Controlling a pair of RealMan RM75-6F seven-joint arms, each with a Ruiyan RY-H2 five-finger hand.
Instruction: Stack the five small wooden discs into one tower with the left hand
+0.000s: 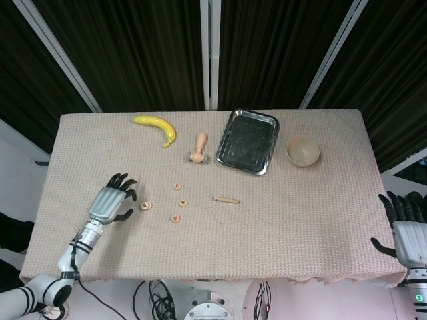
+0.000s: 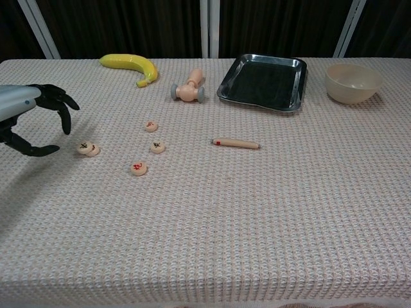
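Our left hand (image 2: 29, 122) was open, holding nothing, beside two overlapping discs (image 2: 88, 149); next we probably had to grab another disc (image 2: 139, 169).

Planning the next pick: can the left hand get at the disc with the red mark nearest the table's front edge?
Probably yes. The left hand is open and holds nothing, and the red-marked disc lies alone on bare cloth. The pair of discs sits between them on the direct line, so a low sweep might nudge it.

table (image 1: 320, 220) — woven cloth | on it: banana (image 1: 157, 127), wooden mallet (image 1: 199, 148), steel tray (image 1: 247, 141), bowl (image 1: 302, 150), wooden stick (image 1: 225, 199), small discs (image 1: 179, 202) — loosely grouped
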